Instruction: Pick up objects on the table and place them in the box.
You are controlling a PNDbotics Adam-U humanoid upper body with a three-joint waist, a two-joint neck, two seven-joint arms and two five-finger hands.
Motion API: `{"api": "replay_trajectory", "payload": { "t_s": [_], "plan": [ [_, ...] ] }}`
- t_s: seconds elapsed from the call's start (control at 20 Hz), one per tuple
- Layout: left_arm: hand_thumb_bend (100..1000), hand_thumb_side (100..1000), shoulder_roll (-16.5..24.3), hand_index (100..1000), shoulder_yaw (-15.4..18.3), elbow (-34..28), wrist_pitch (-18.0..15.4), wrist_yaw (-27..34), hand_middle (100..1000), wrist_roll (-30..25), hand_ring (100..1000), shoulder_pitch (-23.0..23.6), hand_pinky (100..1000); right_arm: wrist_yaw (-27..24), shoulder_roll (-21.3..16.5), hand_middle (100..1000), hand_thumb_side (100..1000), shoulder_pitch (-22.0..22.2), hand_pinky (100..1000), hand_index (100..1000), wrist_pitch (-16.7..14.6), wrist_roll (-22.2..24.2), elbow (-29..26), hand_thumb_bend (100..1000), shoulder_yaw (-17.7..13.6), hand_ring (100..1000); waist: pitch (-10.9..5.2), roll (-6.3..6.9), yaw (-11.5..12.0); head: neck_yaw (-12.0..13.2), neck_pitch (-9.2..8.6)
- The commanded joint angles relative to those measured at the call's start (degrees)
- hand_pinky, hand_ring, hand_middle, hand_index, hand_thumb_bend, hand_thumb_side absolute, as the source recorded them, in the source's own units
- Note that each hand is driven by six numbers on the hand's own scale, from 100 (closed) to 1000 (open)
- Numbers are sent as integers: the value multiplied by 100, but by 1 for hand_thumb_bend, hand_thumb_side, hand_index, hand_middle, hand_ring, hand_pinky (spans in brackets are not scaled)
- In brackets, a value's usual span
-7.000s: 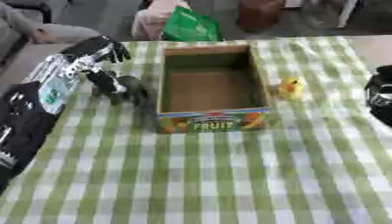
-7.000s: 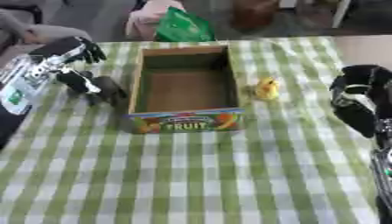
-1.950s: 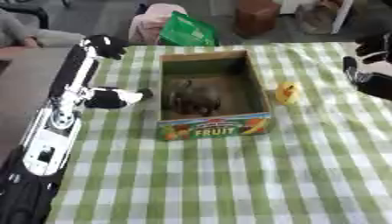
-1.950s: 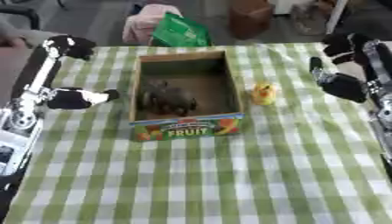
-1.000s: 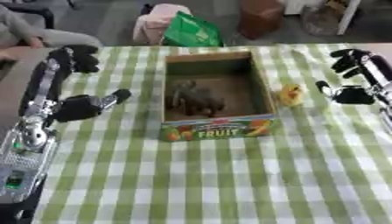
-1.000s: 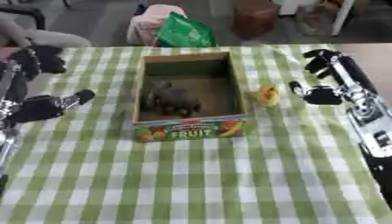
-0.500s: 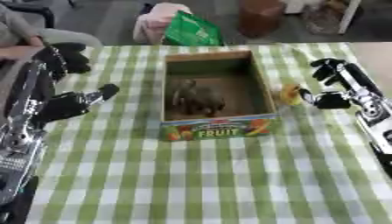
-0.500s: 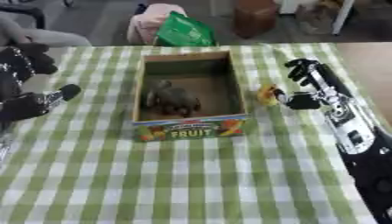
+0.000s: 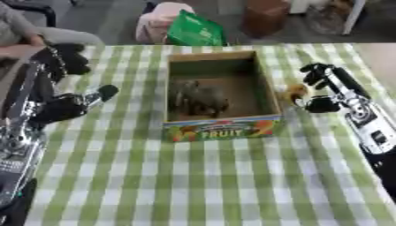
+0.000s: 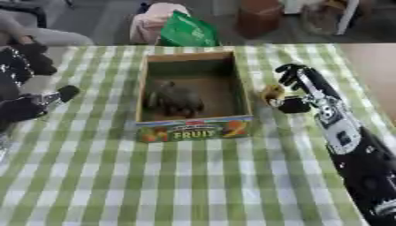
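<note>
Left eye view shows the tabletop (image 9: pixel 193 185) spread with a green and white checked cloth, the widest thing in sight. On it, near the far middle, stands an open cardboard box (image 9: pixel 219 129) with "FRUIT" printed on its front wall. Inside the box, toward its left and front, lies a dark grey-brown toy (image 9: pixel 197 97); its exact shape cannot be made out.

The left robot hand (image 9: pixel 66 103) hangs over the left part of the tabletop, well apart from the box, its fingers straight and relaxed and holding nothing. The right robot hand (image 10: pixel 298 90) reaches in from the right side, just beside the box's right wall, with its fingers spread and its thumb set apart from them.

A small yellow object (image 10: pixel 272 94) sits on the cloth between the box's right wall and the right robot hand, just to the left of the thumb. Whether the thumb touches it cannot be told.
</note>
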Motion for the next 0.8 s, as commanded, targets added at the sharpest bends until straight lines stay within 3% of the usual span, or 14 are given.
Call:
{"api": "replay_trajectory", "payload": {
  "t_s": [0.05, 0.3, 0.5, 0.6, 0.8],
  "plan": [
    [777, 159, 119, 738, 51, -60, -11, 12, 550, -19, 594, -42, 701, 92, -41, 606, 100, -139, 654, 774, -33, 41, 25, 364, 3, 685, -77, -8, 14, -10, -24],
    [776, 160, 112, 738, 54, -48, -9, 17, 549, -19, 594, -23, 701, 236, -34, 610, 100, -120, 656, 706, -41, 106, 93, 393, 18, 689, -75, -3, 22, -7, -14],
    [775, 161, 112, 739, 51, -42, -8, 16, 549, -26, 594, -18, 701, 448, -54, 607, 100, -92, 655, 685, 10, 148, 100, 354, 19, 686, -74, -6, 12, -3, -7],
    [774, 162, 107, 739, 49, -34, -4, 15, 549, -27, 594, -9, 701, 538, -60, 585, 100, -84, 651, 664, 46, 154, 93, 318, 7, 676, -74, -5, 7, 0, -4],
    [773, 162, 107, 739, 50, -29, -4, 15, 549, -33, 594, 2, 701, 621, -66, 483, 100, -75, 634, 529, 88, -1, 39, 245, -22, 630, -79, 4, 3, 3, -8]
  ]
}}
